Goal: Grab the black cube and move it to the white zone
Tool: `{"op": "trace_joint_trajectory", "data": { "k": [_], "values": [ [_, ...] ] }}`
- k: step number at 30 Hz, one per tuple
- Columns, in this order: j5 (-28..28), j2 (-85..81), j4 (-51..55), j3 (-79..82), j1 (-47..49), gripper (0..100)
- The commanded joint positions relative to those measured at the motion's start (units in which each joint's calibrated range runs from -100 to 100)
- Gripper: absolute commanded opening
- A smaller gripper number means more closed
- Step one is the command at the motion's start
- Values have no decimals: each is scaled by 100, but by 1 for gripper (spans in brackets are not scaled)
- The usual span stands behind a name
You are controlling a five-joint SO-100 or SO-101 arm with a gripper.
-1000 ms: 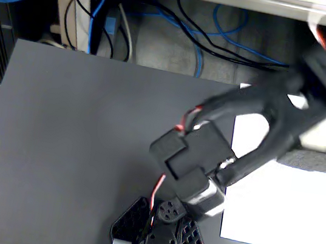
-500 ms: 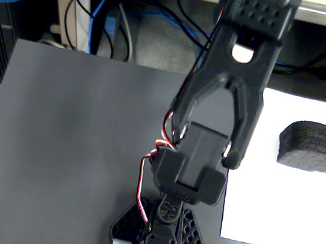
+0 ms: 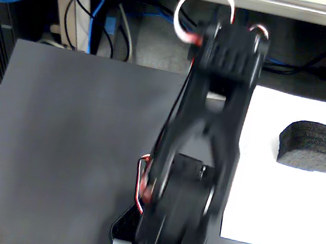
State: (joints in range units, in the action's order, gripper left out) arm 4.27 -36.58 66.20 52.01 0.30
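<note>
We see black cube (image 3: 316, 147) lying on white zone (image 3: 280, 201), near right edge, apart from arm (image 3: 196, 164). Gripper indistinct in blur; we cannot tell jaw state. Task looks complete.

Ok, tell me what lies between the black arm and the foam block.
In the fixed view, only bare white sheet lies between the arm and the black cube; nothing else sits there.

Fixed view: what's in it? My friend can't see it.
A black foam cube lies on a white sheet at the right edge. A blurry black robot arm stands mid-picture over a dark grey mat; its jaws aren't visible.
</note>
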Motion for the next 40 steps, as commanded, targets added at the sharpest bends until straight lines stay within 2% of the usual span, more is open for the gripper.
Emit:
{"op": "trace_joint_trajectory", "data": {
  "k": [1,4,6,11,15,19,23,40],
  "values": [
    [-29,-2831,1056,12,73,4],
    [-40,-4729,1468,366,88,4],
    [-150,-5359,1296,873,684,3],
    [-207,-5418,1159,1100,1001,3],
    [-171,-5494,-136,3285,1324,4],
    [-197,-5494,-76,3684,1148,4],
    [-171,-5485,-42,4799,1118,4],
    [-171,-5485,10,4799,1155,3]
  ]
}}
